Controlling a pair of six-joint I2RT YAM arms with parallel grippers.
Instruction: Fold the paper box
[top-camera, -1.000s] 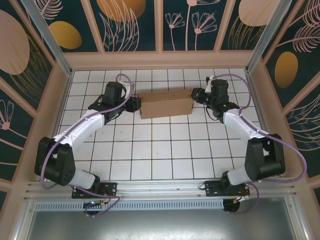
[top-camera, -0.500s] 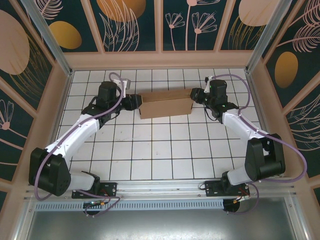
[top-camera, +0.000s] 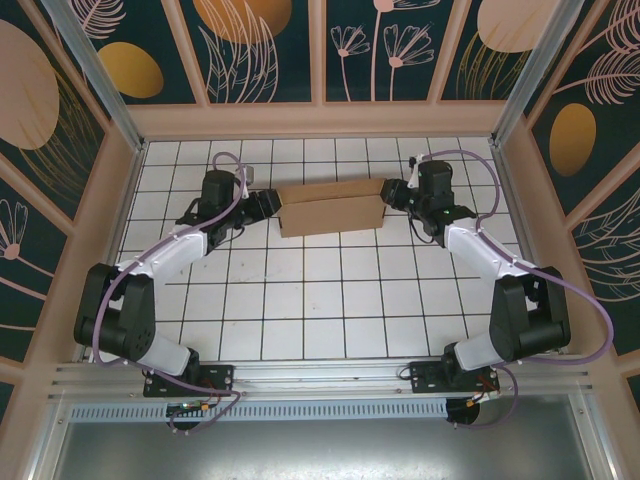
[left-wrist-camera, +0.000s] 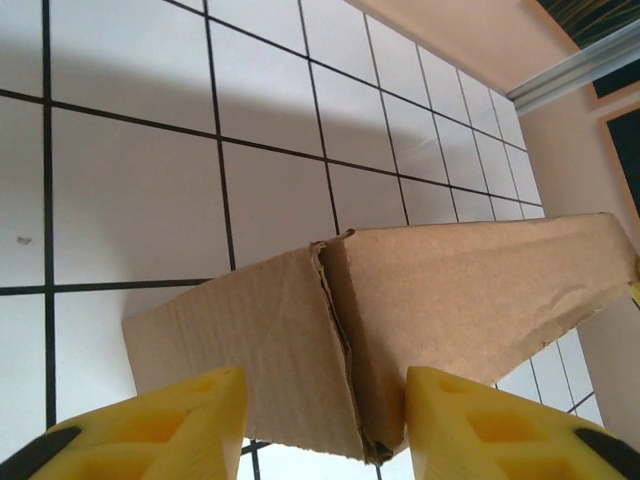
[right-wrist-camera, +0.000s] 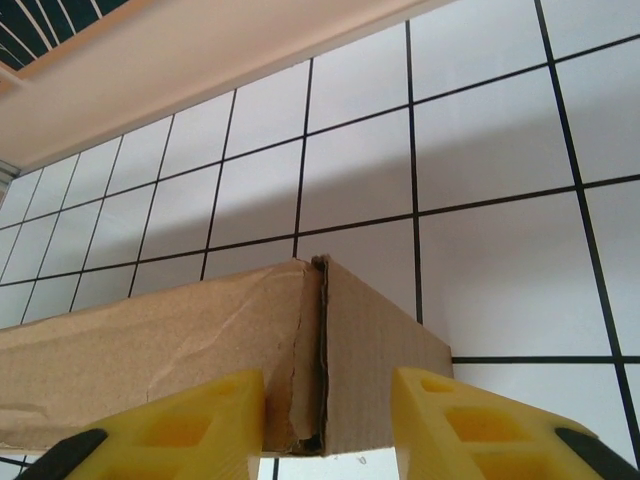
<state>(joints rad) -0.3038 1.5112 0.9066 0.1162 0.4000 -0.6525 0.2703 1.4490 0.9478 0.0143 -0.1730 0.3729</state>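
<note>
Both ends of the box (top-camera: 333, 207), standing folded on the far half of the desk (top-camera: 320, 300), are attended. The right hand (top-camera: 392, 192) pinches its right-end corner, and the left hand (top-camera: 268, 204) straddles its left-end corner, grip impossible to tell.

— What is the desk (top-camera: 320, 300) like?
— White tiles with a black grid, evenly lit, with soft shadows.
— And around it?
— A pale peach rim (top-camera: 320, 120), then dark teal wall panels (top-camera: 265, 75) painted with peach leaves, flowers and orange ovals, divided by peach slats. Aluminium posts (top-camera: 95, 75) rise at the far corners. A metal rail (top-camera: 320, 372) and a grey sheet (top-camera: 320, 445) run along the near edge.
</note>
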